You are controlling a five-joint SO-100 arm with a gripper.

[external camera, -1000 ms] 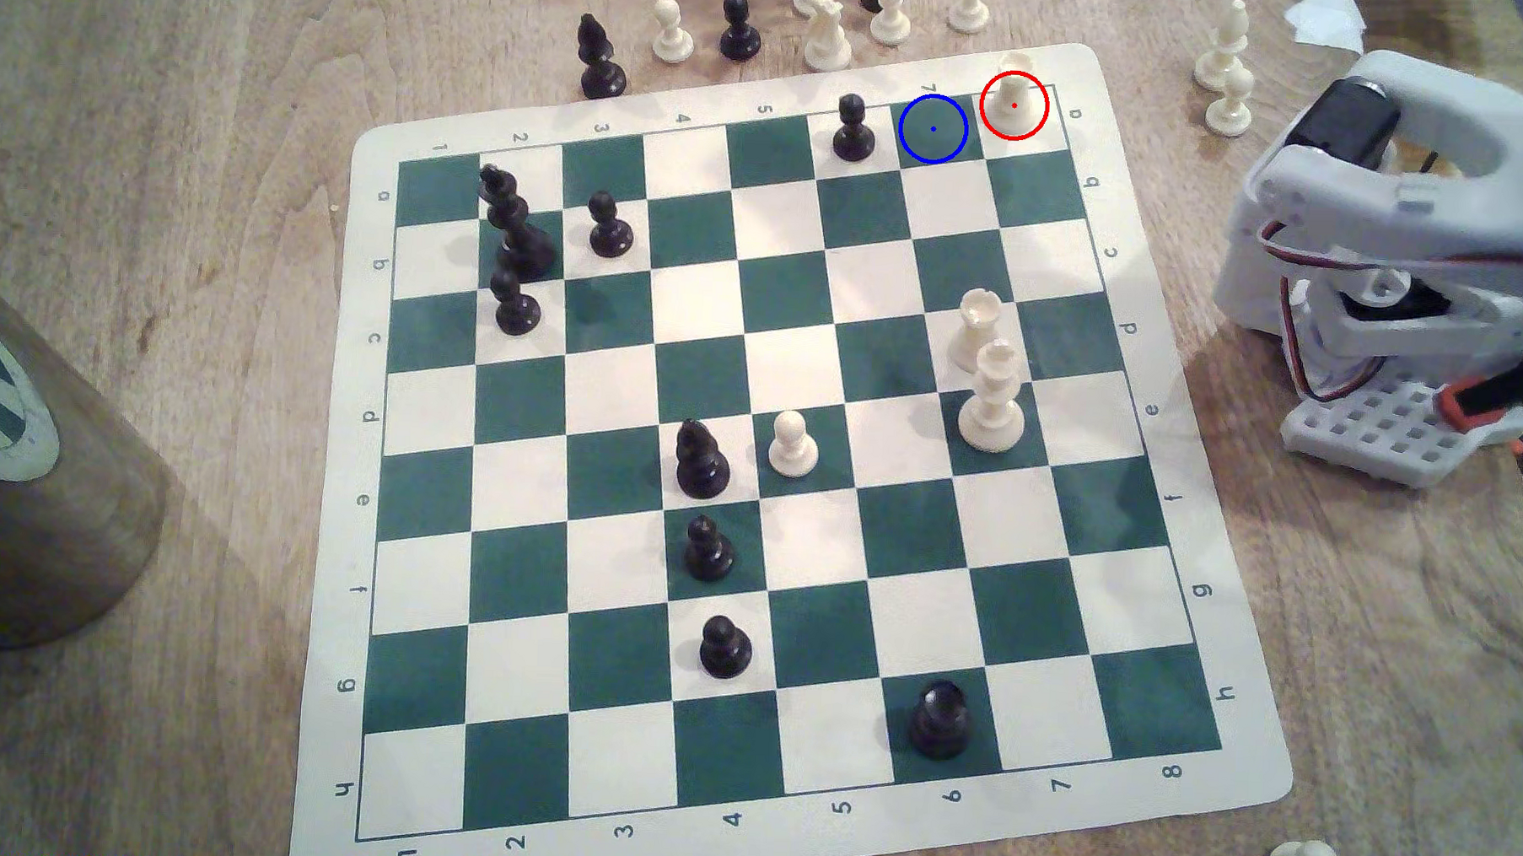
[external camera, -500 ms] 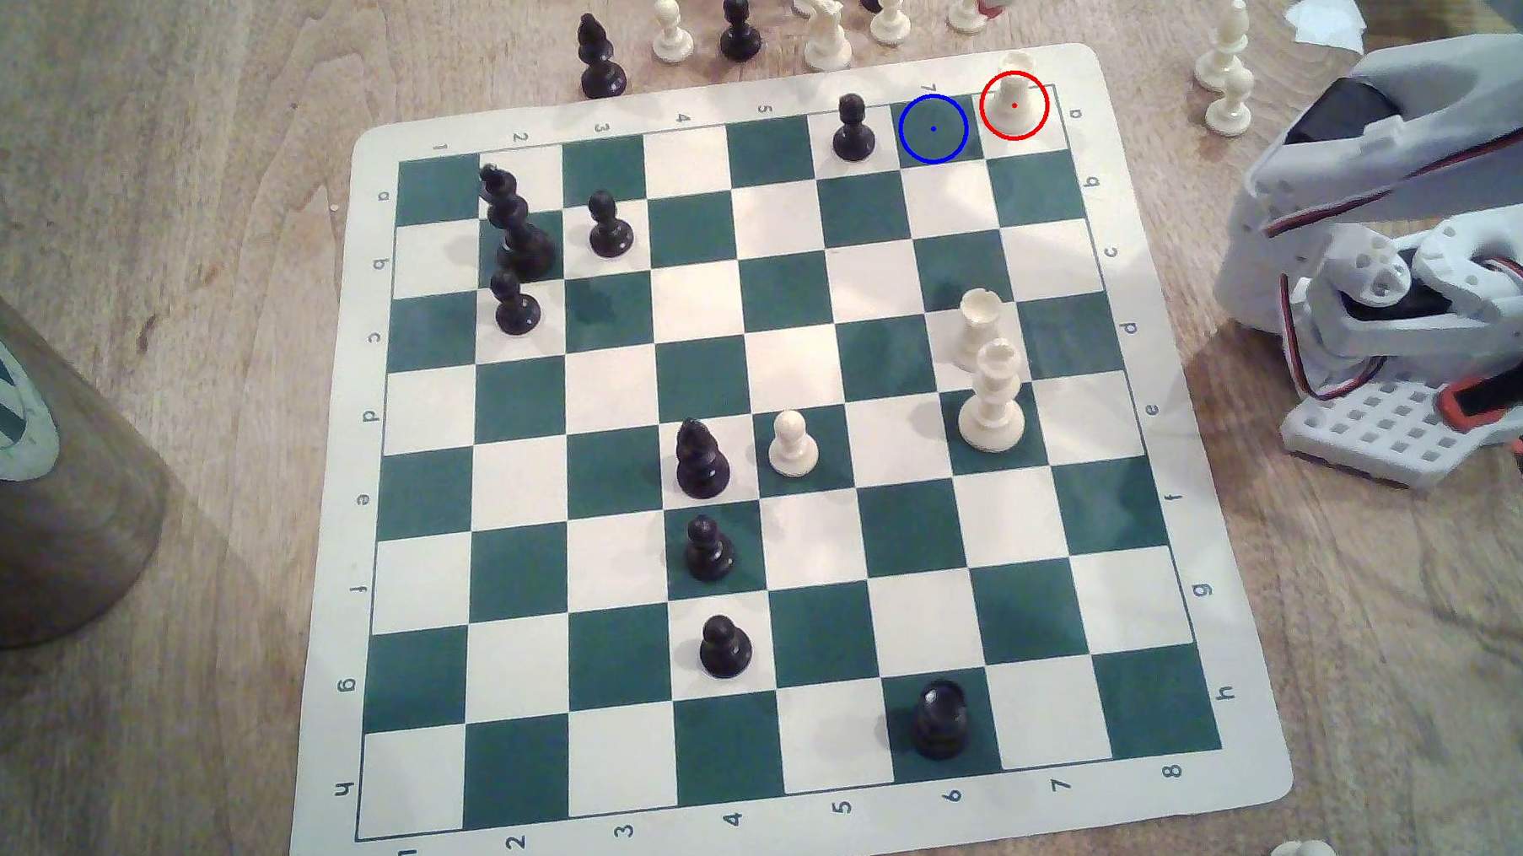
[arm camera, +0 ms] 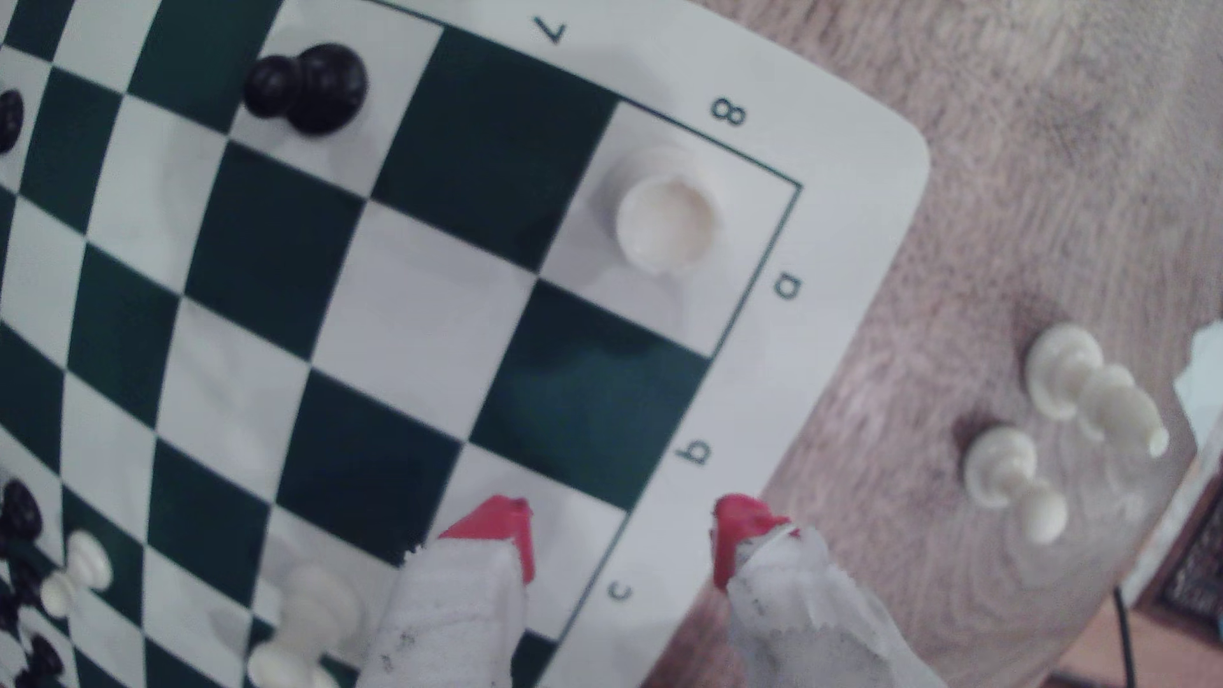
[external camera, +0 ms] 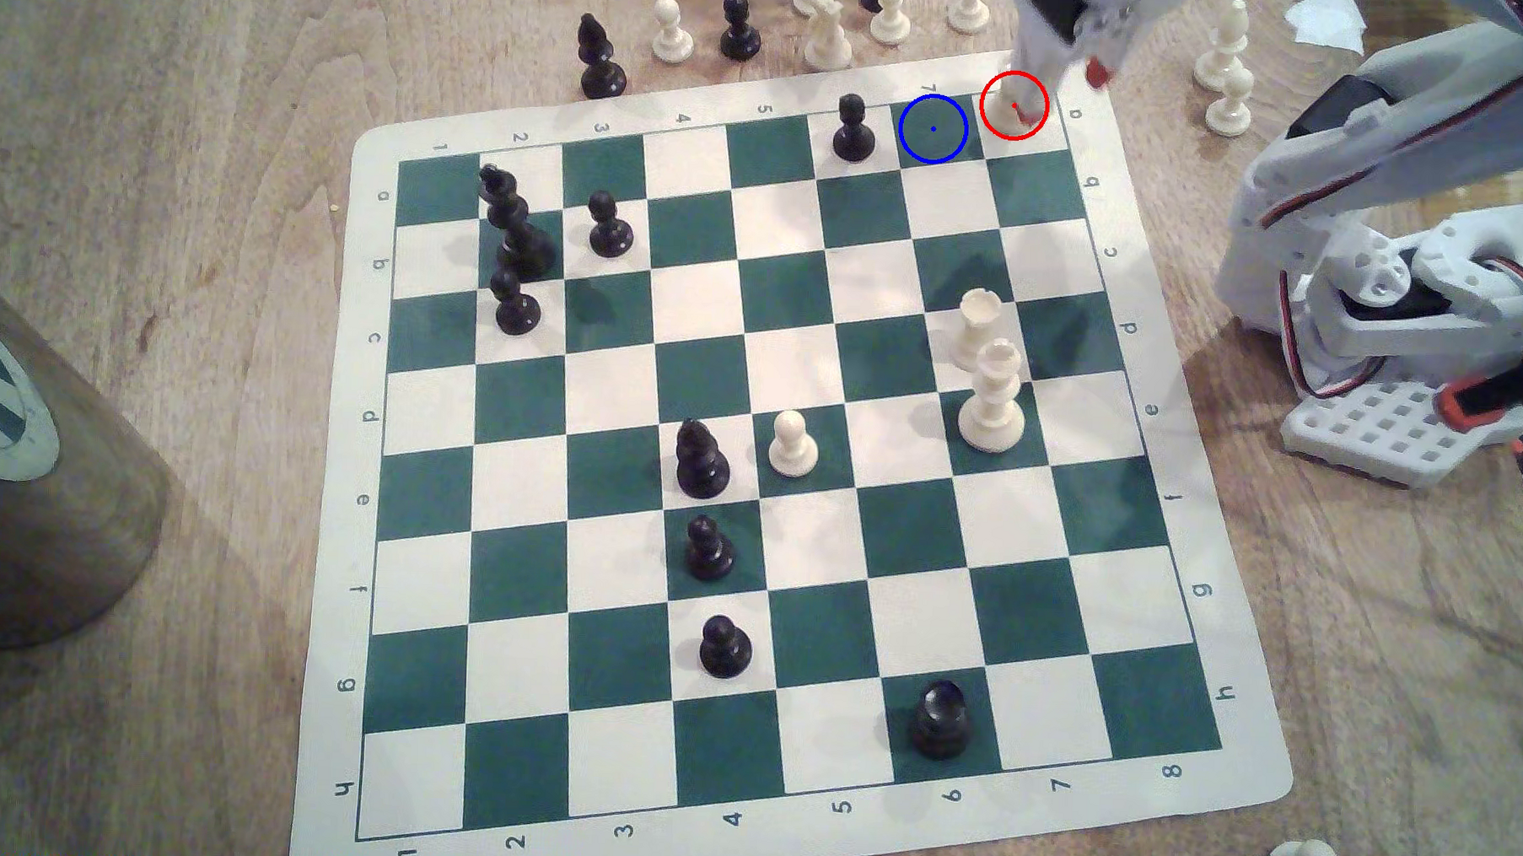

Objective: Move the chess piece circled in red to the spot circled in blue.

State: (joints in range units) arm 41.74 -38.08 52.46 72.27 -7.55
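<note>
The chess piece circled in red, a short cream rook (external camera: 1004, 109), stands on the cream corner square at the board's far right in the exterior view. The wrist view shows its notched top (arm camera: 668, 221) from above. My gripper (external camera: 1061, 93) hangs over that corner, open, its white-wrapped fingers tipped in red; one red tip overlaps the rook's side in the exterior view. Seen from the wrist, the gripper (arm camera: 625, 536) holds nothing, and the rook lies ahead of the fingertips (arm camera: 506, 526), apart from them. The spot circled in blue (external camera: 933, 129) is the bare dark green square (arm camera: 496, 145) beside the rook.
A black pawn (external camera: 853, 129) stands on the square just left of the blue spot. Several captured pieces line the table behind the board (external camera: 829, 27). Two cream pieces (external camera: 1226, 72) stand off the corner near the arm's base (external camera: 1392, 345). A cylinder (external camera: 29, 472) sits at the exterior view's left.
The arm has unfolded from its base and swung toward the far corner. The gripper, out of frame a second ago, now hangs over the red-circled rook. No piece has moved.
</note>
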